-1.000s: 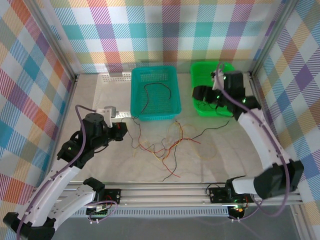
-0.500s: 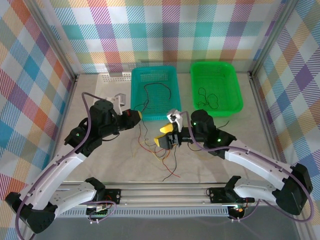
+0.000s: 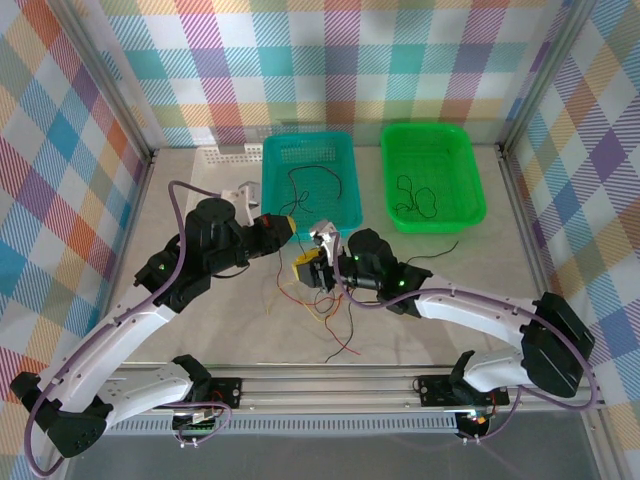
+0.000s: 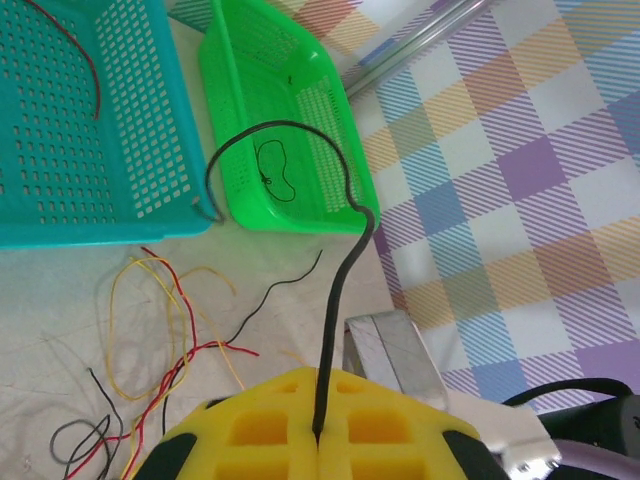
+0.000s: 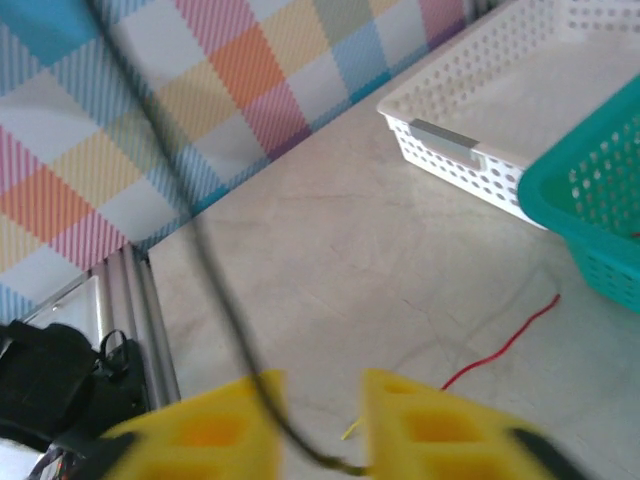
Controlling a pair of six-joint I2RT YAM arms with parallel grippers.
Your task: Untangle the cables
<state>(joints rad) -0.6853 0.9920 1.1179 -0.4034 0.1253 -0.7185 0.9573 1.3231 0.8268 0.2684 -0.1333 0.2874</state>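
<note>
Left gripper [image 4: 320, 428] clamped on black cable [image 4: 337, 280]. Right gripper [image 5: 322, 405] jaws apart, straddling a black strand, not pinched. Next: pinch it, then draw it clear of the tangle [image 3: 322, 300] at 6 o'clock of the teal basket [image 3: 308, 138].

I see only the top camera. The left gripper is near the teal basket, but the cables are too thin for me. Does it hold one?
Observer: Yes. In the left wrist view the left gripper is shut on a black cable, which rises from between its yellow pads.
Operator: Is the right gripper closed too?
Observer: No. In the right wrist view the right gripper shows a gap between its fingers, and a blurred dark cable runs down into that gap.
</note>
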